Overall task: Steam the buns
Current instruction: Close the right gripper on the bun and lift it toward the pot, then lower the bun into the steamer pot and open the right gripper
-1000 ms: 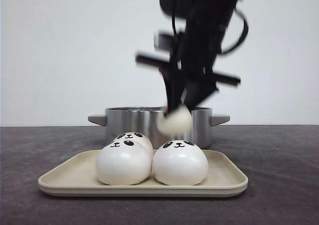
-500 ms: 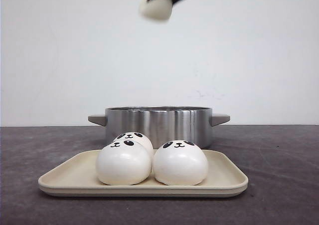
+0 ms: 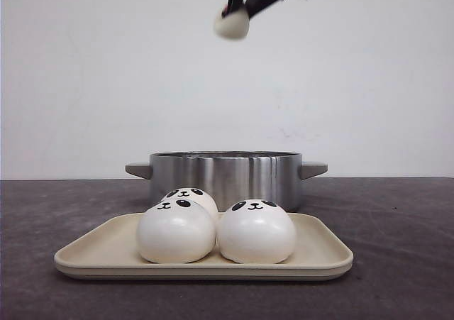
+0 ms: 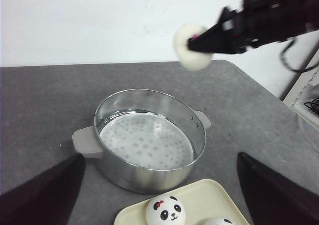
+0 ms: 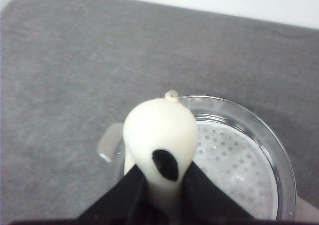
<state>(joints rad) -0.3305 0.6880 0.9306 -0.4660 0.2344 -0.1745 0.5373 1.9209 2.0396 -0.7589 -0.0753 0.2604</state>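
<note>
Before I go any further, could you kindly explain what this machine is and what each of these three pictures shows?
It is a two-armed robot, each arm ending in a claw. One picture looks forward across the dark table; the other two come from cameras on the wrists. On the table stand a steel steamer pot, nothing in it, and a beige tray with three panda buns. The right claw grips a fourth bun high above the pot. The left claw is open and holds nothing.
</note>
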